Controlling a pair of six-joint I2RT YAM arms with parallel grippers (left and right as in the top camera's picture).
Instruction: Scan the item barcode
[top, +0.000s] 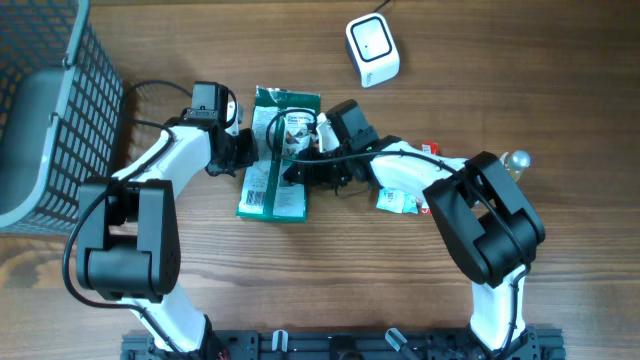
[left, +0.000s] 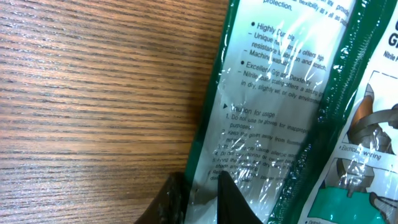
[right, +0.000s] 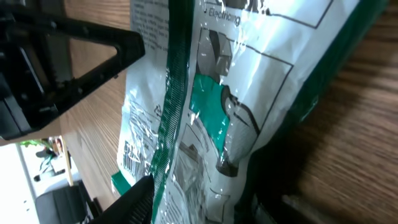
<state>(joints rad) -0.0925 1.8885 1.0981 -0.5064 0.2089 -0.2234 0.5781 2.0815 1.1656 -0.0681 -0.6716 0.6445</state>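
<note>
Green-and-white glove packet (top: 272, 195) on wooden table (top: 400, 290) between both tools, left tool (left: 198, 193) pinched shut on its nearest edge, right tool (right: 199, 202) straddling the opposite side, grip unclear, white scanner (top: 372, 50) well beyond right tool

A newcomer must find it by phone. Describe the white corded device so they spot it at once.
On the wooden table, look past the green package in the middle, toward the far edge on the robot's right. The white device sits there alone: a small rounded box trailing a cable, the only boxy white thing there.
</note>
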